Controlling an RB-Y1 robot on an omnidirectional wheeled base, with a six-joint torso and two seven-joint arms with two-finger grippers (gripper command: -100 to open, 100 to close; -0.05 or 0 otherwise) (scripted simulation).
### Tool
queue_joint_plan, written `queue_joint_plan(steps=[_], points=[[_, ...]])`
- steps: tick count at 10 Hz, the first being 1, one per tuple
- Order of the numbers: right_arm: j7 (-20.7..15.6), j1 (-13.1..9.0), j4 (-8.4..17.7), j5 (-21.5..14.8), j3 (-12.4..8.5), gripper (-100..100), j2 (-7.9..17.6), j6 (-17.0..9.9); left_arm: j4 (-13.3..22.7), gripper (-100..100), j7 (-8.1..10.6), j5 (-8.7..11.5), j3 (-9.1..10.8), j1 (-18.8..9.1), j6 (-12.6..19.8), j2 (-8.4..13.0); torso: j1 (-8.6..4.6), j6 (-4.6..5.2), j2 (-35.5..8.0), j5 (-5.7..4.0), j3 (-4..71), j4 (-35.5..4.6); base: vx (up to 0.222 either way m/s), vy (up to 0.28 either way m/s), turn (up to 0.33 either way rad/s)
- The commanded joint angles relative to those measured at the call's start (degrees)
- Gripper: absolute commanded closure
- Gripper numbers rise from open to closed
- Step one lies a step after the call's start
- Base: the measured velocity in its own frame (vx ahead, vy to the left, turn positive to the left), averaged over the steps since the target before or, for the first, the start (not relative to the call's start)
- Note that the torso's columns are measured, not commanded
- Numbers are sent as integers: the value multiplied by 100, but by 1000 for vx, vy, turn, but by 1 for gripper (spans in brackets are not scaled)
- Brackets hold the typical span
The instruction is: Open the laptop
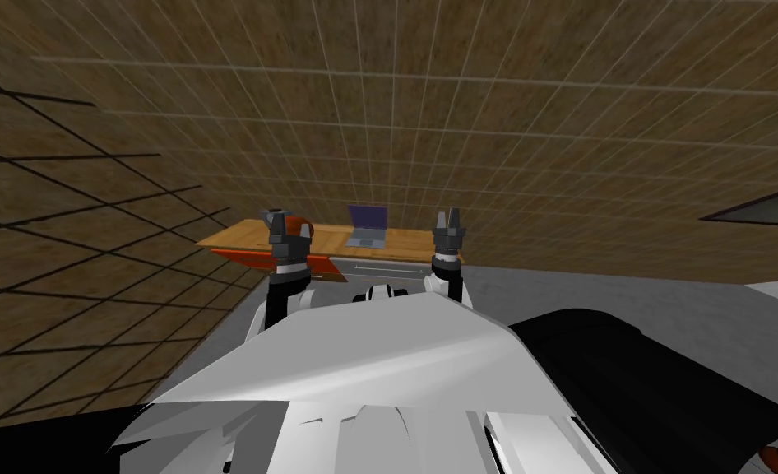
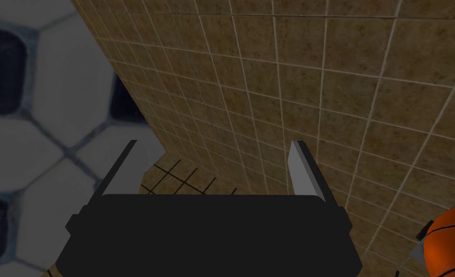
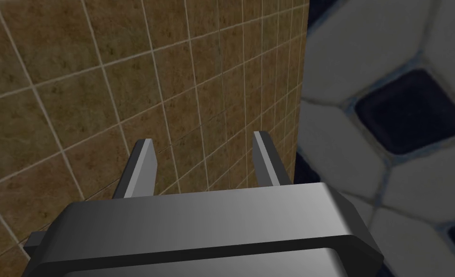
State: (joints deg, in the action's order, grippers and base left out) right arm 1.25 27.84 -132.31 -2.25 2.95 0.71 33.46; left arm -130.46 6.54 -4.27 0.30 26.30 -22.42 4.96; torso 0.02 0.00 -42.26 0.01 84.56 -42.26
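Laptop (image 1: 368,226) is the far goal. Nearest are my two hands, raised side by side short of the desk's front edge. The left gripper (image 1: 276,214) and the right gripper (image 1: 449,216) are both released, their fingers spread with nothing between them.

Beyond them is the wooden desk (image 1: 408,239), set against the tiled wall. An orange-red rounded thing (image 1: 301,225) sits at its left end, right behind the left gripper. A careless reach from that side would likely knock it.

The laptop sits near the back edge, a little right of the middle, and its purplish lid seems to stand up from the grey base already. Pushing it further could slide or tip the machine against the wall, and the thin blades could slip off the lid's rim.
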Motion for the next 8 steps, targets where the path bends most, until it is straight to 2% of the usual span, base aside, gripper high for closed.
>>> queue_joint_plan(steps=[1, 3, 4, 6, 7, 8], points=[[0, 0, 0, 0, 0, 0, 0, 0, 439, -100, 11, 3, 82, -217, 52, 288, -1, 0, 0, 0, 1, -1, 4, 19, -183], [0, 0, 0, 0, 0, 0, 0, 0, 764, -100, 29, 12, 164, -394, 91, 501, -2, 0, -3, -1, 0, -2, 1, 22, -191], [0, 0, 0, 0, 0, 0, 0, 0, 829, -100, 29, 12, 164, -394, 91, 501, -2, 0, -3, -1, 0, -3, 0, 15, -58], [0, 0, 0, 0, 0, 0, 0, 0, 1206, -100, 49, 22, 258, -593, 135, 714, -5, 1, -2, -2, 1, -2, 0, 13, -193], [0, 0, 0, 0, 0, 0, 0, 0, 1263, -100, 49, 22, 258, -593, 135, 714, -2, 2, -2, -1, 1, -2, -1, 18, -79], [0, 1, 0, 0, 0, 0, 0, 0, 1469, -100, 60, 27, 308, -700, 158, 823, -1, -4, -3, 0, 0, -2, -1, 14, -114]])
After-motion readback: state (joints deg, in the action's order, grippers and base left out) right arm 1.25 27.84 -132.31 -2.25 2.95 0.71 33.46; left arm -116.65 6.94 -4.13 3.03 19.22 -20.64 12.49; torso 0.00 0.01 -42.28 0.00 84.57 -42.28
